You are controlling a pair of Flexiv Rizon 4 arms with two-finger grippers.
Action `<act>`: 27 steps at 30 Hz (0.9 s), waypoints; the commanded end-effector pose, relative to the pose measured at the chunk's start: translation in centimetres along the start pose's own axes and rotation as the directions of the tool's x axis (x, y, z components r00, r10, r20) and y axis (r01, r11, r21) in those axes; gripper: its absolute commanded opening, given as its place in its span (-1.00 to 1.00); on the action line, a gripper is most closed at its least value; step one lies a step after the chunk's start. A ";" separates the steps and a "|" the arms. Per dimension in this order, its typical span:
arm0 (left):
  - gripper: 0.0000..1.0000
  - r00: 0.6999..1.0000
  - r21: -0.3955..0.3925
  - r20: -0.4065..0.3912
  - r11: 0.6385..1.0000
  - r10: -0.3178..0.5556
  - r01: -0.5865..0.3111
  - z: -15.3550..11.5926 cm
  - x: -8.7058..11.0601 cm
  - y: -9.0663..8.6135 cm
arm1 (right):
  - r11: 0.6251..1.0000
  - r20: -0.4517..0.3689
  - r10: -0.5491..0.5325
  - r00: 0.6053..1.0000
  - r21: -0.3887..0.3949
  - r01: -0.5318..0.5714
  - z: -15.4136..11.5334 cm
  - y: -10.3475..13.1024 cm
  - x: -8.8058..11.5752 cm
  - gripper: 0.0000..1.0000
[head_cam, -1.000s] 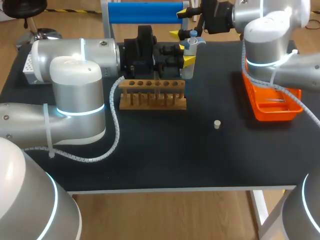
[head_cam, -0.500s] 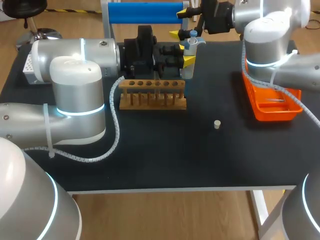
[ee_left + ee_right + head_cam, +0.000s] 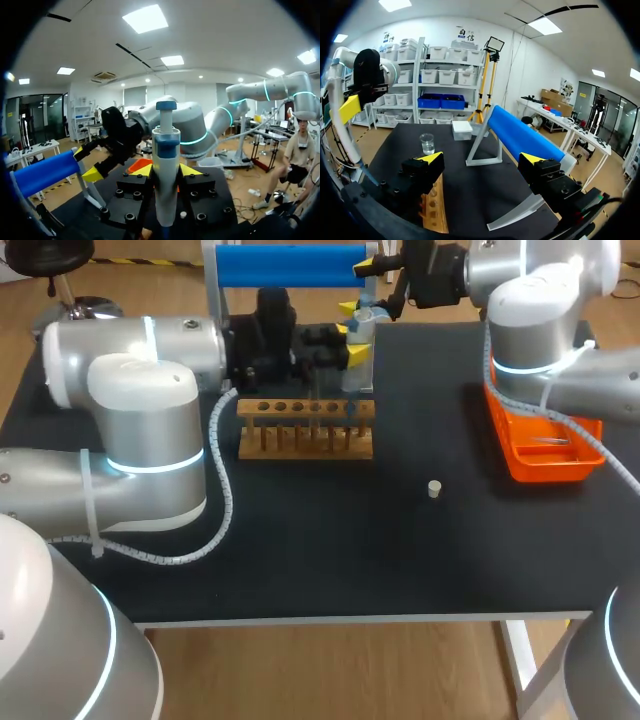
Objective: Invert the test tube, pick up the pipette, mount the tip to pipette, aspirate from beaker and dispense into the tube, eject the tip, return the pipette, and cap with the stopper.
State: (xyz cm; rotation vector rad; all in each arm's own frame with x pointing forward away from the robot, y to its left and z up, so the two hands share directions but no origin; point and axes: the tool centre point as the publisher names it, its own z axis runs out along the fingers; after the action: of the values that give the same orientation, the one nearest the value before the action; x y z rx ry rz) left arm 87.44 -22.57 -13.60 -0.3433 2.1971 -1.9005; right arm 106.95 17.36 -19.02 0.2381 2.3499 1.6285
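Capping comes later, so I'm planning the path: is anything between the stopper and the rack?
Nothing visible: only bare table lies between the stopper and the wooden rack. The left gripper, shut on the pipette, hangs by the rack's right end.

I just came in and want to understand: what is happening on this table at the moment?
The left gripper is shut on the white-and-blue plastic pipette, holding it upright above the wooden test tube rack. The right gripper is open and empty near the blue roller stand. The small pale stopper lies unused on the black table.
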 end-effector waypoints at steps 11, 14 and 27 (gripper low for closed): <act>-1.00 0.974 -0.071 0.227 0.997 -0.024 0.041 -9.6 -4.7 0.5 | 1.000 -0.003 0.001 1.000 0.004 -0.001 -0.1 0.0 -0.1 1.00; -1.00 0.958 -0.082 0.287 0.995 -0.027 0.052 -10.4 -6.1 0.7 | 1.000 -0.003 0.001 1.000 0.004 -0.001 -0.1 0.0 -0.1 1.00; -1.00 0.905 -0.143 0.425 0.985 -0.023 0.093 -10.5 -12.6 1.8 | 1.000 -0.003 0.001 1.000 0.004 -0.001 -0.1 0.0 -0.1 1.00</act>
State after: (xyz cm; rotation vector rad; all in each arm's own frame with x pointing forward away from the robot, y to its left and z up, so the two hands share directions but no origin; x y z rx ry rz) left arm 94.29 -7.33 -13.73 -0.7616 2.0498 -1.5217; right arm 106.95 17.36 -19.03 0.2382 2.3494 1.6290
